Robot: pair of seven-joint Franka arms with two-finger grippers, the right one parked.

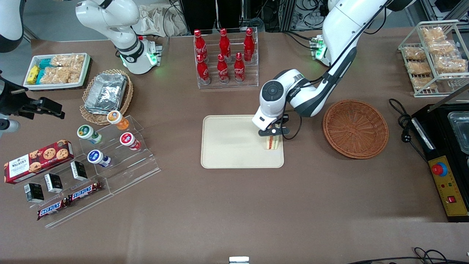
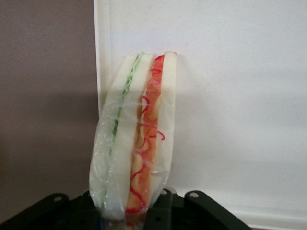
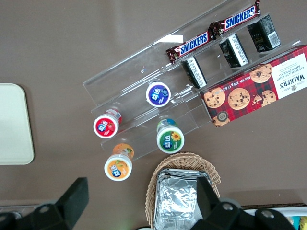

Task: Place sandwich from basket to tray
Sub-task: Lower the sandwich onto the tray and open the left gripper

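Observation:
The sandwich, a white wedge in clear wrap with a red and green filling stripe, stands upright over the cream tray near the rim that faces the working arm's end. My left gripper is directly above it, shut on its upper end. In the left wrist view the black fingers clamp the sandwich from both sides above the tray, close to its rim. I cannot tell whether the sandwich touches the tray. The reddish-brown wicker basket sits empty beside the tray, toward the working arm's end.
A rack of red cola bottles stands farther from the front camera than the tray. An acrylic stand with yoghurt cups and a tan basket of foil containers lie toward the parked arm's end. A black appliance and cable flank the basket.

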